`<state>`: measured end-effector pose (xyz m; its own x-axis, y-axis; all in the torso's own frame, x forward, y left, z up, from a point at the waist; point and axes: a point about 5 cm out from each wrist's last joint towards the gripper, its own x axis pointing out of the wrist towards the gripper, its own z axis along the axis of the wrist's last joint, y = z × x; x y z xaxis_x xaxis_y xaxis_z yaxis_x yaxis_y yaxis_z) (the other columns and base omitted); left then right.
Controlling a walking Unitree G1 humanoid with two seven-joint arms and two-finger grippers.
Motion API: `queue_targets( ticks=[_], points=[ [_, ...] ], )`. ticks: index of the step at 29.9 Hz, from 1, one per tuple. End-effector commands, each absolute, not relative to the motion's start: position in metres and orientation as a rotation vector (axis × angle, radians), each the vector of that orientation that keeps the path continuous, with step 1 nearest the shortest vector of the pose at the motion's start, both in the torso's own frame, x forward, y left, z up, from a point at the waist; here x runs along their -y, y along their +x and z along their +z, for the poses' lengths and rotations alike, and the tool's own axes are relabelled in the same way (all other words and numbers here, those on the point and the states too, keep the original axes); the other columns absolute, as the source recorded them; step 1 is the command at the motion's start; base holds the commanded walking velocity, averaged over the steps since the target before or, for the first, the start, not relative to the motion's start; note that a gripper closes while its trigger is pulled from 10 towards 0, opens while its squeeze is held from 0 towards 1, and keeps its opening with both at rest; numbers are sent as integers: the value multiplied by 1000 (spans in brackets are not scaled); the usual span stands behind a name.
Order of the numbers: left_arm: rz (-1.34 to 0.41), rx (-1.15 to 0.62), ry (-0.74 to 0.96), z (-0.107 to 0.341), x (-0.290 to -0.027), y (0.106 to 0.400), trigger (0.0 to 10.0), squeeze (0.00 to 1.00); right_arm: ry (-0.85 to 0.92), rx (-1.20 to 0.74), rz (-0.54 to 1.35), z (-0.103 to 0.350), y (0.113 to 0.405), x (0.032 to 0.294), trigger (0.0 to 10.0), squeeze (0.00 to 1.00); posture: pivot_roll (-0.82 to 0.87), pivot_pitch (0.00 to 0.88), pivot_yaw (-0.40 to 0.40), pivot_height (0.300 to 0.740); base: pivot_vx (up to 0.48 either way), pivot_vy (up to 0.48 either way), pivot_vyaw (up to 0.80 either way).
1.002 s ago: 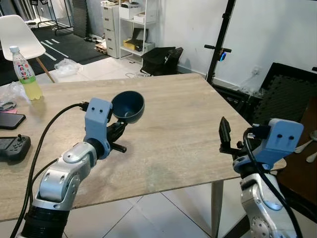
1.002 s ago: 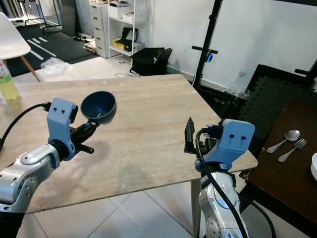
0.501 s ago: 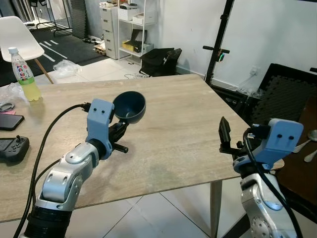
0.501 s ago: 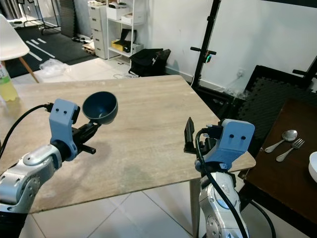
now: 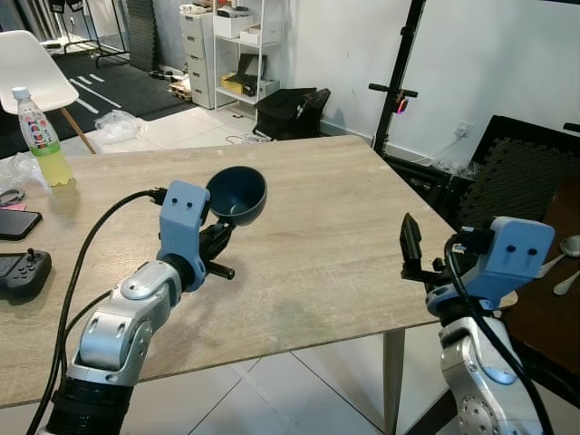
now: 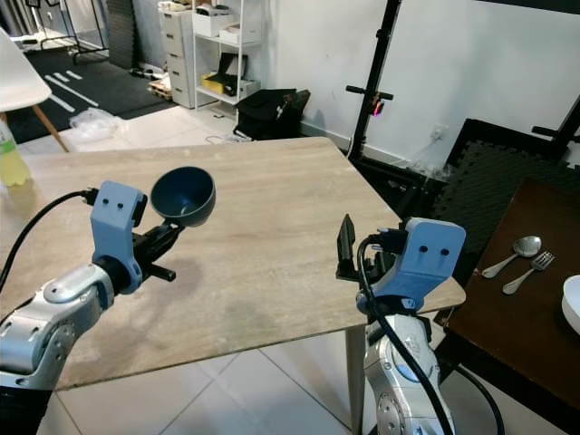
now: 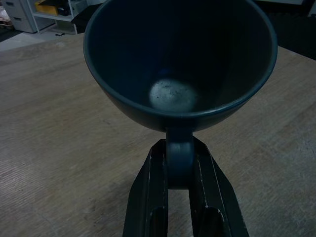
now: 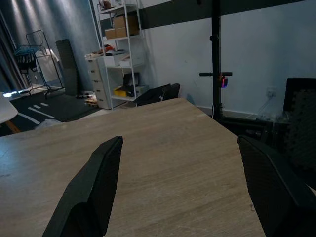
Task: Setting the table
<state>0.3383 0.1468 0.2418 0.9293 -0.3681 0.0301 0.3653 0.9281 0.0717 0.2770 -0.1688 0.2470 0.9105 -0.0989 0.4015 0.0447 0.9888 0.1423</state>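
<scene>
A dark blue bowl hangs above the light wooden table, tilted, held by its handle. My left gripper is shut on that handle; in the left wrist view the two black fingers pinch the bowl from below, and its inside is empty. My right gripper stands open at the table's right front corner, with its fingers wide apart and nothing between them.
A drink bottle, a phone and a game controller lie at the table's left. A dark table to the right carries a spoon, a fork and a white dish. Shelves and a black stand are behind.
The whole picture has shifted slightly, so the camera moved. The left gripper still holds the bowl at about the same height; the right gripper has not moved.
</scene>
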Motion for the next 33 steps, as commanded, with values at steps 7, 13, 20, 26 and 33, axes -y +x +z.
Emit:
queue_targets(
  ticks=[7, 13, 20, 26, 33],
  points=[
    [-376, 45, 64, 240, -147, 338, 10000, 0, 128, 407, -77, 243, 277, 169, 10000, 0, -14, 34, 33, 740, 36, 0, 0],
    [-378, 47, 62, 240, -147, 338, 10000, 0, 128, 407, -77, 243, 277, 169, 10000, 0, -14, 34, 33, 740, 307, 0, 0],
    [-382, 50, 64, 241, -147, 338, 10000, 0, 127, 404, -78, 243, 277, 169, 10000, 0, -12, 42, 34, 740, 480, 0, 0],
    [-386, 48, 67, 241, -146, 338, 10000, 0, 145, 398, -79, 242, 277, 169, 10000, 0, -12, 43, 34, 740, 355, 0, -594],
    [-409, 65, 76, 243, -143, 336, 10000, 0, 139, 400, -86, 243, 278, 171, 10000, 0, -12, 45, 34, 740, 0, 0, -797]
  ],
)
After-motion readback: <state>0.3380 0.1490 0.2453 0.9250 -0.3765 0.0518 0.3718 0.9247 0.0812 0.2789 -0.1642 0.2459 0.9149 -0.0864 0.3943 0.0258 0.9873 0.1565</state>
